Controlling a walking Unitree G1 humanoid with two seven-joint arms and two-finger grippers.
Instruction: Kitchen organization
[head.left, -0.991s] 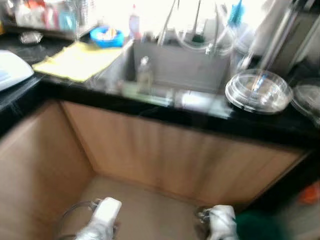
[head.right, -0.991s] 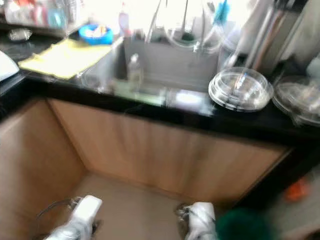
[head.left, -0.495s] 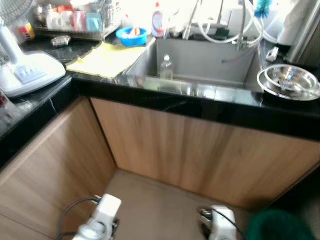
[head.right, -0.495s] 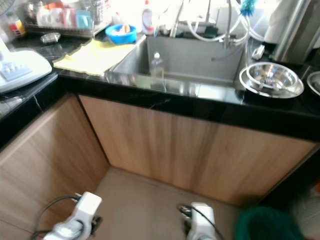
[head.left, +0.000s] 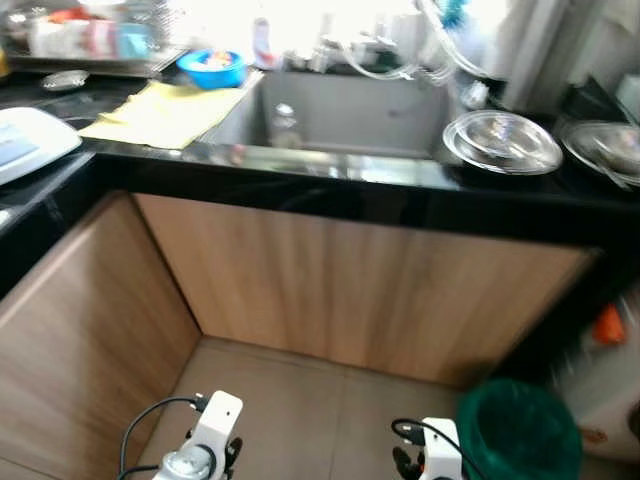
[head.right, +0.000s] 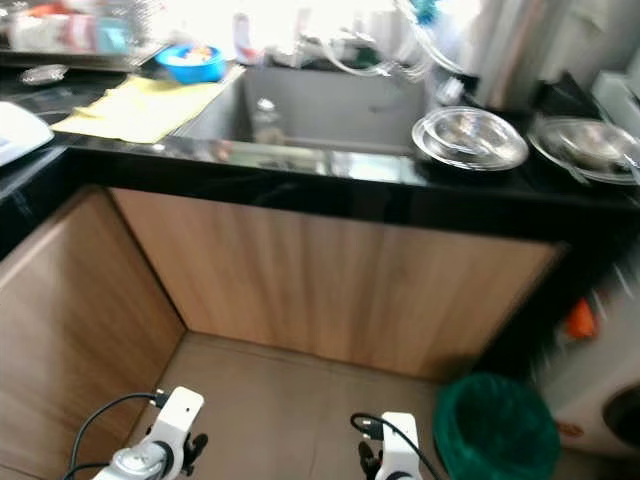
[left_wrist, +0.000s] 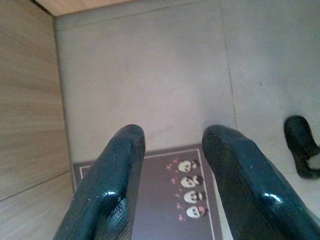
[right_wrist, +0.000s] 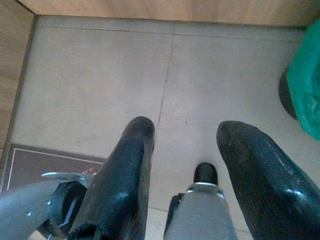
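A black counter (head.left: 330, 185) holds a steel sink (head.left: 340, 110) with a small clear bottle (head.left: 285, 125) standing in it. A steel bowl (head.left: 503, 142) sits right of the sink, and a second steel dish (head.left: 605, 150) lies further right. A yellow cloth (head.left: 165, 108) and a blue bowl (head.left: 212, 68) lie left of the sink. Both arms hang low in front of the cabinets, left arm (head.left: 205, 445) and right arm (head.left: 435, 455). My left gripper (left_wrist: 172, 137) is open over a dark patterned floor mat (left_wrist: 175, 200). My right gripper (right_wrist: 185, 130) is open over floor tiles, holding nothing.
Wooden cabinet fronts (head.left: 350, 290) form a corner ahead and to the left. A green bin (head.left: 520, 430) stands on the floor at the right. A dish rack (head.left: 80, 35) and a white appliance (head.left: 25, 145) sit on the left counter. Something orange (head.left: 607, 325) shows at the far right.
The camera has swung to the right, bringing the green bin and the second steel dish into view. Both arms hang as before with their grippers open.
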